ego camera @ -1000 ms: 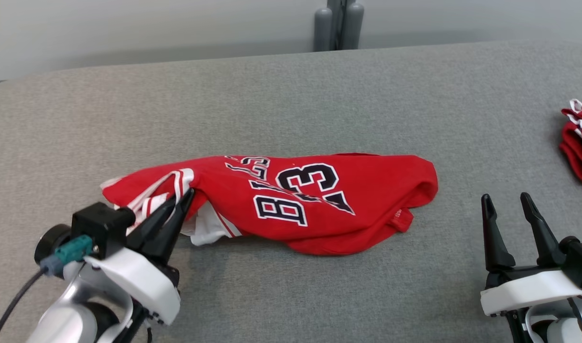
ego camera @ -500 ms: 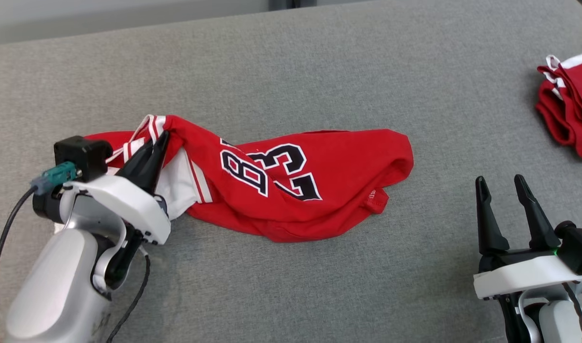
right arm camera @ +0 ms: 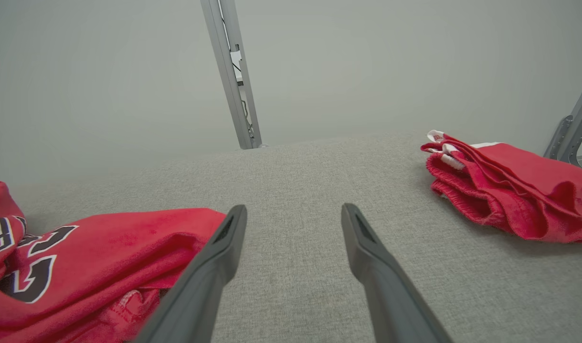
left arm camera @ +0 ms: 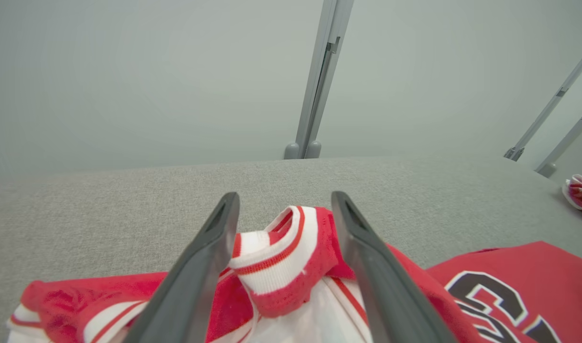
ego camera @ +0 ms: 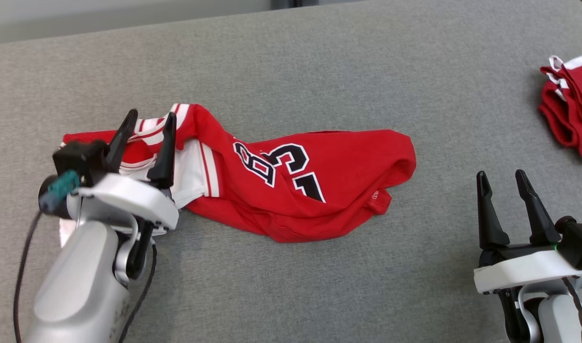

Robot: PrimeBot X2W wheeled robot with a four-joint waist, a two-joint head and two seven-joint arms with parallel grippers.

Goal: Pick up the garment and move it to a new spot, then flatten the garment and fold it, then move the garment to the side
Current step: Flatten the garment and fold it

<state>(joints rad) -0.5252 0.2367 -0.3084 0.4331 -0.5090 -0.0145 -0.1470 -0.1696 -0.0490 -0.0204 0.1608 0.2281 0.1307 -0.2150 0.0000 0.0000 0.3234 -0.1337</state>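
Note:
The garment (ego camera: 319, 186) is a red jersey with black-and-white numbers, lying crumpled across the middle of the grey table (ego camera: 319, 66). Its striped red-and-white trim (left arm camera: 276, 252) bunches up at the left end. My left gripper (ego camera: 149, 119) stands open over that end, one finger on each side of the trim fold, not pinching it. My right gripper (ego camera: 501, 177) is open above bare table at the lower right, well clear of the jersey's right edge (right arm camera: 129, 247).
A second red garment (ego camera: 572, 105) lies folded at the table's right edge, also seen in the right wrist view (right arm camera: 505, 190). A grey post (left arm camera: 315, 95) rises behind the far edge of the table.
My left gripper has opened and let go of the jersey's trim. Before that it dragged that end toward the table's far edge and a little to the right. The head camera tilted down early on. The right gripper stayed put.

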